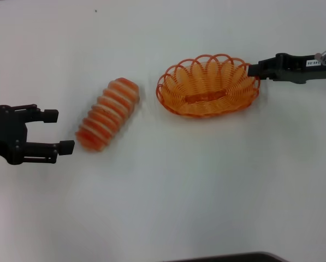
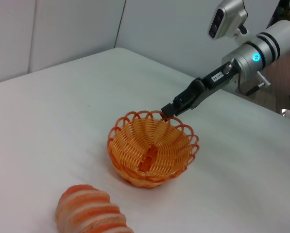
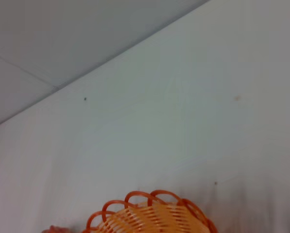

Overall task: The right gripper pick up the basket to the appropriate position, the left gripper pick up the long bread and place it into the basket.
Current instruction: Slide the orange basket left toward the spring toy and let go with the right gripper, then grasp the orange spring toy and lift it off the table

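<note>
The long bread (image 1: 108,114), ribbed in orange and cream, lies slantwise on the white table left of centre. Its far end shows in the left wrist view (image 2: 86,212). My left gripper (image 1: 59,131) is open and empty, just left of the bread's lower end and not touching it. The oval orange wire basket (image 1: 176,95) sits right of the bread. My right gripper (image 1: 254,70) is at the basket's right rim, its fingers closed on the scalloped edge, as the left wrist view (image 2: 168,110) also shows. The basket (image 2: 116,145) holds no bread; its rim shows in the right wrist view (image 3: 149,216).
The white table (image 1: 163,196) spreads around both things. A dark edge (image 1: 223,257) shows at the front. In the left wrist view a grey wall (image 2: 62,29) stands behind the table's far edge.
</note>
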Motion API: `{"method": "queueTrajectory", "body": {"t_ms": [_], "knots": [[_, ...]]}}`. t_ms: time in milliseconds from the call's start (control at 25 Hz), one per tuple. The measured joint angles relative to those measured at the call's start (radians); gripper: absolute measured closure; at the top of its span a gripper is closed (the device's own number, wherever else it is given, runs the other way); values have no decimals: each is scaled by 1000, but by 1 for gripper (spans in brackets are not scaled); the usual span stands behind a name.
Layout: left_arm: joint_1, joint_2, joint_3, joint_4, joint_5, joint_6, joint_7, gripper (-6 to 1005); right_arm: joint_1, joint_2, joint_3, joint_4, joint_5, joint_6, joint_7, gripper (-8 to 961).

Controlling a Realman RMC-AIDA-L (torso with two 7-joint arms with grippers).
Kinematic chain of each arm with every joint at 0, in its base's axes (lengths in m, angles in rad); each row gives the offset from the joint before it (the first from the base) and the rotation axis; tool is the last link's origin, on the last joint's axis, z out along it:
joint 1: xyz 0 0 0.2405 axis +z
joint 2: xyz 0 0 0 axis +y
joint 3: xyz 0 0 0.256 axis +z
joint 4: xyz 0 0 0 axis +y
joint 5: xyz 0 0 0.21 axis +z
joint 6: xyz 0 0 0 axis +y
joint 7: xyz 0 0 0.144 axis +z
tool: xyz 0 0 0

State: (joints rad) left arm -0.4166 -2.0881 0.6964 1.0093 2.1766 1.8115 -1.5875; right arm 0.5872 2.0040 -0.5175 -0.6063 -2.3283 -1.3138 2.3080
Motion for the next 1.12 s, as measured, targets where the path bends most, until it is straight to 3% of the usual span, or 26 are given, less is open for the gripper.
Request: {"method": "queueTrajectory", "body": {"t_ms": [200,400,560,640,800,960,1120], "knots": [[6,0,0,0,0,0,0,114,-17,-9,24,-14,58,11,-10,705],[15,2,-7,0,0,0,0,115,-73,-24,81,-159,221,-25,-90,449],[21,2,-9,0,0,0,-2,115,-114,-26,95,-251,425,-203,-342,287],[21,2,-11,0,0,0,-3,116,-124,-17,96,-307,471,-319,-459,206],[16,2,-14,2,0,0,-11,116,-133,-2,64,-418,435,-472,-565,174],[2,0,-14,6,0,-2,-35,116,-132,-22,-12,-472,336,-635,-632,160],[-14,0,-13,10,0,-33,-92,116,-143,-23,-97,-535,195,-662,-634,146]]}}
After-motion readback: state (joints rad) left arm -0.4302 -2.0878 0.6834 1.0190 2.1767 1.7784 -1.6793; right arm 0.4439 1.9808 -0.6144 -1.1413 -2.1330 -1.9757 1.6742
